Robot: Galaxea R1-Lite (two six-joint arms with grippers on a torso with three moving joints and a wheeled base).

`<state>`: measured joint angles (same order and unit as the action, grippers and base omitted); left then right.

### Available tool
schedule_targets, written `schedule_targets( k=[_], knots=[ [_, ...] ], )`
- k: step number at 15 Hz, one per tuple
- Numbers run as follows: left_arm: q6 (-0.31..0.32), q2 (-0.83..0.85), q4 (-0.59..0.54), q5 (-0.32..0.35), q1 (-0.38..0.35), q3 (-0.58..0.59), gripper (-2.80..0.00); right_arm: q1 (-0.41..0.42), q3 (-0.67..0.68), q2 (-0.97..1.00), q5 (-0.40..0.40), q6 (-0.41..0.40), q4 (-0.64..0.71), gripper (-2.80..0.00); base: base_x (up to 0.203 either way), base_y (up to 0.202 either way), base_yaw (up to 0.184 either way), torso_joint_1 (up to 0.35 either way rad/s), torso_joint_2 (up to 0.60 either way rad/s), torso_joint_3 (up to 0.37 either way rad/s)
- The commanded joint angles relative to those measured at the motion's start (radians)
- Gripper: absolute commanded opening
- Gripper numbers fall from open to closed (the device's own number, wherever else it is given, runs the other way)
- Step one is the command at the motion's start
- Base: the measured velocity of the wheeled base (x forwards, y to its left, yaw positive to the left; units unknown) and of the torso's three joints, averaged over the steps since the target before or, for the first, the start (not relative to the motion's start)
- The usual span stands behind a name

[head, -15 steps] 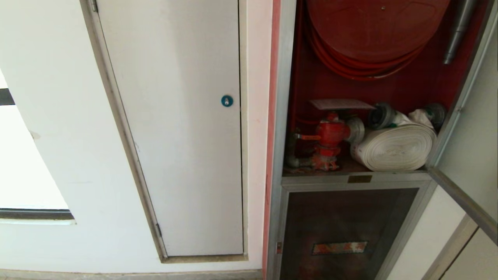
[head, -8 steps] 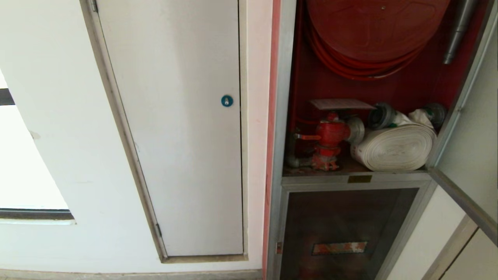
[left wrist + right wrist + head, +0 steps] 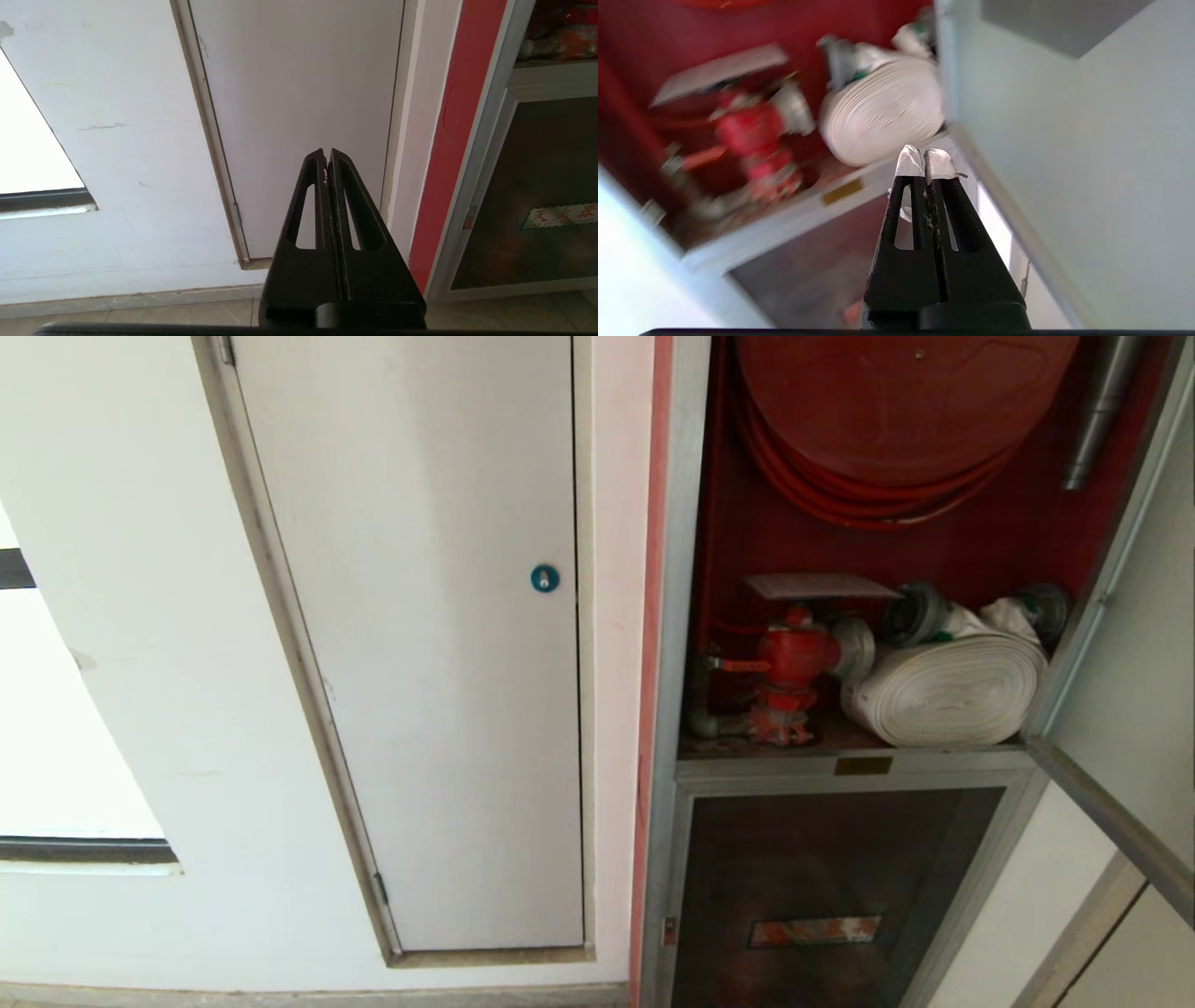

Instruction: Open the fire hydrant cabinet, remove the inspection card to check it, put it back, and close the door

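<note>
Right end effector (image 3: 924,161): closed, empty, taped tips pressed together, out in front of the open cabinet, short of its shelf edge.
Left end effector (image 3: 327,163): closed, empty, held low before the white panel door (image 3: 420,644).
Door (image 3: 1120,709): swung open on the right, seen at a slant.
Fire hydrant cabinet (image 3: 677,616): open, red inside.
White rolled hose (image 3: 948,691): lying on the shelf, right of the red hydrant valve (image 3: 794,658).
Inspection card (image 3: 817,585): flat on top of the valve, below the red hose reel (image 3: 896,420).
Lower glass panel (image 3: 822,887): shut, under the shelf.
</note>
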<state>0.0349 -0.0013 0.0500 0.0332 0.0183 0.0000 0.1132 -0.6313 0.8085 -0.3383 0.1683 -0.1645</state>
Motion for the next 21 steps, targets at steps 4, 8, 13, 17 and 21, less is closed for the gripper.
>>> schedule_targets(
  k=[4,8,13,17,21],
  knots=[
    [0.000,0.000,0.001,-0.001,0.000,0.022,-2.80,-0.029,0.013,-0.351,0.274,-0.003,0.326,-2.80,0.000,0.000,0.000,0.000,0.00,0.000],
    [0.000,0.000,0.001,0.000,0.000,0.022,-2.80,-0.073,0.020,-0.512,0.438,-0.033,0.602,-2.80,0.000,0.000,0.000,0.000,0.00,0.000],
    [0.000,0.000,0.001,-0.001,0.000,0.022,-2.80,-0.108,0.224,-0.696,0.444,-0.083,0.550,-2.80,0.000,0.000,0.000,0.000,0.00,0.000],
    [0.000,0.000,0.001,0.001,0.000,0.022,-2.80,-0.109,0.513,-0.802,0.399,-0.211,0.245,-2.80,0.000,0.000,0.000,0.000,0.00,0.000],
    [0.000,0.000,0.001,-0.001,0.000,0.023,-2.80,-0.109,0.631,-0.810,0.364,-0.246,0.119,-2.80,0.000,0.000,0.000,0.000,0.00,0.000]
  ],
)
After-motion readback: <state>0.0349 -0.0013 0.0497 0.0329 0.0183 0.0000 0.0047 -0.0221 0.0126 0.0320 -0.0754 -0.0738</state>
